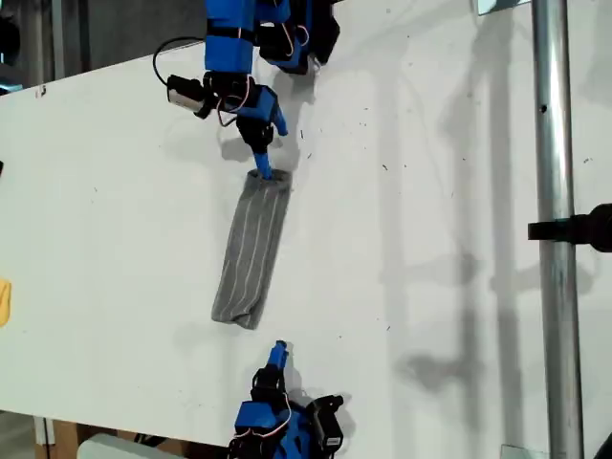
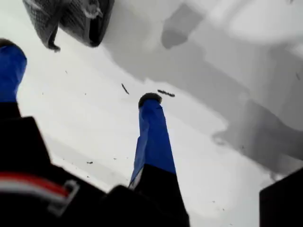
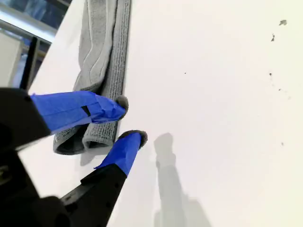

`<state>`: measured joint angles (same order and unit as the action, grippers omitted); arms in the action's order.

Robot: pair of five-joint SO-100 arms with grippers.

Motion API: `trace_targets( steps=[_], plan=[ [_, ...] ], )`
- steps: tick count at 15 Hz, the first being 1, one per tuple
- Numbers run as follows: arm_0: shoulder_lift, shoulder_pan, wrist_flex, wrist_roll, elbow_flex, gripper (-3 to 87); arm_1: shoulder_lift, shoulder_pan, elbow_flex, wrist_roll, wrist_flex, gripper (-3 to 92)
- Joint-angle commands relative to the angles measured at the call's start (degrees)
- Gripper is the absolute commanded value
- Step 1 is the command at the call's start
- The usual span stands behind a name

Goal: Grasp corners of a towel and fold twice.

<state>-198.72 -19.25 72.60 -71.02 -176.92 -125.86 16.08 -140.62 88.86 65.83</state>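
The towel [image 1: 251, 249] lies on the white table [image 1: 430, 239] as a narrow grey striped strip, folded lengthwise. My second gripper [image 1: 264, 172] is at the strip's far end. In the second wrist view its tips [image 3: 128, 120] stand a little apart, open, one finger [image 3: 94, 109] over the towel [image 3: 102, 38] and the other at its edge. My first gripper [image 1: 278, 354] sits near the table's front edge, apart from the towel's near end. It is mostly shut with only bare table between the fingers, and the towel's end [image 2: 71, 19] lies beyond them. No single corner stands out.
A small yellow object [image 1: 4, 301] lies at the exterior view's left edge. A metal pole [image 1: 555, 229] with a black clamp [image 1: 579, 229] crosses the exterior view's right side. White tabletop stretches between the towel and the pole.
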Motion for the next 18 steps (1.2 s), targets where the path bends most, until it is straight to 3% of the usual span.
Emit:
trace_targets(
  steps=[1, 4, 7, 8, 9, 10, 11, 15, 18],
  plan=[
    [-0.5, 0.6, -0.9, 0.1, -0.2, 9.2, 13.3, 3.2, 8.5, -3.7, -7.0, 45.9],
    [-0.5, 0.5, -0.5, 0.2, -0.4, 9.0, 35.6, 3.6, 24.4, -6.8, -11.1, 45.5],
    [-0.5, 0.4, 0.2, 0.0, -0.4, 9.0, 53.7, 3.9, 44.3, -10.3, -7.2, 43.2],
    [-0.5, 0.4, 0.3, 0.0, -0.4, 9.0, 54.3, 4.7, 45.8, -13.0, -8.3, 37.4],
    [-0.5, 0.6, 0.4, -0.1, -0.4, 9.0, 53.7, 5.8, 45.9, -14.9, -8.3, 13.7],
    [-0.5, 0.7, 0.4, -0.1, -0.4, 9.0, 51.9, 6.5, 45.1, -15.1, -6.9, 3.2],
    [-0.5, 0.7, 0.4, -0.1, -0.4, 9.0, 50.6, 6.9, 44.8, -17.1, -4.2, 0.3],
    [-0.5, 0.4, 0.3, 0.4, -0.4, 9.0, 35.0, 2.9, 30.7, -17.7, 2.5, -0.2],
    [-0.5, 0.4, 0.2, 0.5, -0.4, 9.2, 20.3, -4.7, 22.6, -10.1, 19.2, -0.2]
  ],
)
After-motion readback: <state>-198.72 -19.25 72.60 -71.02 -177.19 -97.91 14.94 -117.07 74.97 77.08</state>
